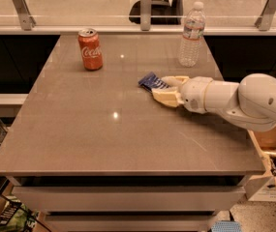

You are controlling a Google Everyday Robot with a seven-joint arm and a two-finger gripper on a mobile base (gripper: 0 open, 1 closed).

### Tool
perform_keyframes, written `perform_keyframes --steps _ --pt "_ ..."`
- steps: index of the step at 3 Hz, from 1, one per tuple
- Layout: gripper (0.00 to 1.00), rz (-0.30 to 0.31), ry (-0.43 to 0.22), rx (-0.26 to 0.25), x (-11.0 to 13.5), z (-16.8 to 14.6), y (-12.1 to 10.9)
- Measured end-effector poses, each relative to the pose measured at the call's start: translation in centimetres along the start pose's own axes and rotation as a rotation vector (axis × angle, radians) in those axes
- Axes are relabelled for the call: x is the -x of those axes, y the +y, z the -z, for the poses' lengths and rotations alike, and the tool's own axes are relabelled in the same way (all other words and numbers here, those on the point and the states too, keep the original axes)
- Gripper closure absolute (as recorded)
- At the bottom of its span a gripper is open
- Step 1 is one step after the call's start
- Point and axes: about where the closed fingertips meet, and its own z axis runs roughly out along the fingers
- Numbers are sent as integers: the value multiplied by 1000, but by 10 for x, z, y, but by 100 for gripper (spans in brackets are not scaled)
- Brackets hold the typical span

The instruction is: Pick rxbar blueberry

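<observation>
The wide grey-brown rectangular table (79,129) had a smooth, semi-glossy top that threw back small spots of light. On it the red metal soda can (90,50) shone and the clear ribbed plastic water bottle (191,33) looked glossy. The small flat dark blue rxbar blueberry (150,81) wore a slick, foil-like wrapper with pale print, and at its right end, right of the table's middle, lay the cream gripper (160,87) of matt plastic on a smooth, satiny white-shelled robot arm (253,100).
</observation>
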Motion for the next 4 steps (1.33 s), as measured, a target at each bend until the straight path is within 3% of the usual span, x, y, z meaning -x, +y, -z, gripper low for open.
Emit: perform_keyframes --steps 1,4 --pt "100 27 41 20 23 7 0" --pt "100 27 73 38 35 15 -3"
